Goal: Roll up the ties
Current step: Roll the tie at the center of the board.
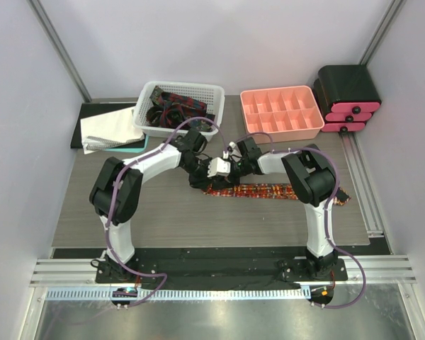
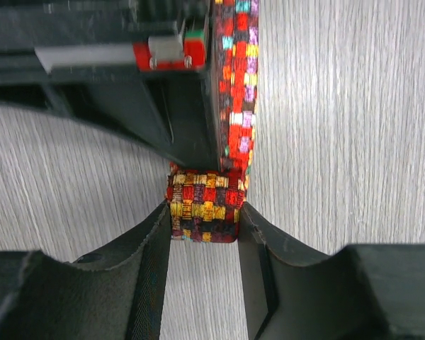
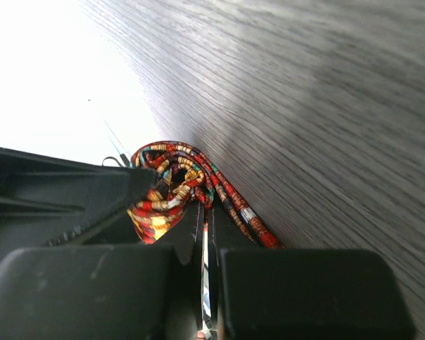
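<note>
The red patterned tie [image 1: 283, 191] is laid flat along the middle of the counter [image 1: 163, 219], its length running off to the right, and only a small rolled end [image 2: 204, 205] is formed at its left tip. That roll is gripped across its width by the left end effector [image 2: 204, 230], whose fingers [image 2: 149, 255] are pressed against both of its sides. The right end effector [image 3: 204, 212] is closed tight, with what looks like a thin sliver of fabric nipped between the jaws just behind the curl. Most of the length is judged to be not yet rolled. For the step to go well, the roll should be held firmly enough that the coil is not sprung open, yet not crushed. The loose length should be drawn straight and in line with the roll, so that each turn is stacked squarely on the last. More ties [image 1: 171, 106] are seen in the white basket [image 1: 184, 85] at the back
</note>
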Available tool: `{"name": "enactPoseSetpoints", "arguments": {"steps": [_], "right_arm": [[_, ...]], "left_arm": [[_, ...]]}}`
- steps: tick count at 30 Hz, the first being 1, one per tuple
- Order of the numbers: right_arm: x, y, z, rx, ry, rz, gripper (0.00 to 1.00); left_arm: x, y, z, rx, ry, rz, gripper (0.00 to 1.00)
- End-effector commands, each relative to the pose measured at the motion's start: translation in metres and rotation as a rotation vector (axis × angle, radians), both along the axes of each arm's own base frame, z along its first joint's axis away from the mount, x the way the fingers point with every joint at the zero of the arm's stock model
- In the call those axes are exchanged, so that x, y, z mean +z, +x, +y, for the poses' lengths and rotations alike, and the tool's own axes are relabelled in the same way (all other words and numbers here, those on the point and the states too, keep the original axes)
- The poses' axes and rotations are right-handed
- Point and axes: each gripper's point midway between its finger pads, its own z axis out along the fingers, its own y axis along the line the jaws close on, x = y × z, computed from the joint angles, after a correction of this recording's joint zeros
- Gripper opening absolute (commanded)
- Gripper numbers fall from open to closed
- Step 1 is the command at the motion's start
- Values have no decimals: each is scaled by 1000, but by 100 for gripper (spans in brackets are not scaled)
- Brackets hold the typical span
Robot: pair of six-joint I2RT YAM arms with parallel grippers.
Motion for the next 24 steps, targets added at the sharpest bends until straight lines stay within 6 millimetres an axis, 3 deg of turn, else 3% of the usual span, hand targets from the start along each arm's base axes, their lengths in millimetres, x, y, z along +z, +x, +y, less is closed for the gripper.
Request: {"name": "enactPoseSetpoints", "arguments": {"steps": [1,6,14,19,24], "right_arm": [[-47,-2,-13,-60,-143,8,1],[-37,-5,-9,-57,-110,17,1],[3,-14,-7,-51,-35,10,14],[11,-13,-6,-42,-9,-4,17],[27,-17,-16,-35,3,-8,26]], "left_arm": [[0,-6,-22,-36,-18,17,41],[-16,-11,-22,-47,72,8,40],[-43,-21,0,-47,256,50,27],[-50,-22,8,-34,303,51,25],[-52,-25,12,-29,319,63,24]]}}
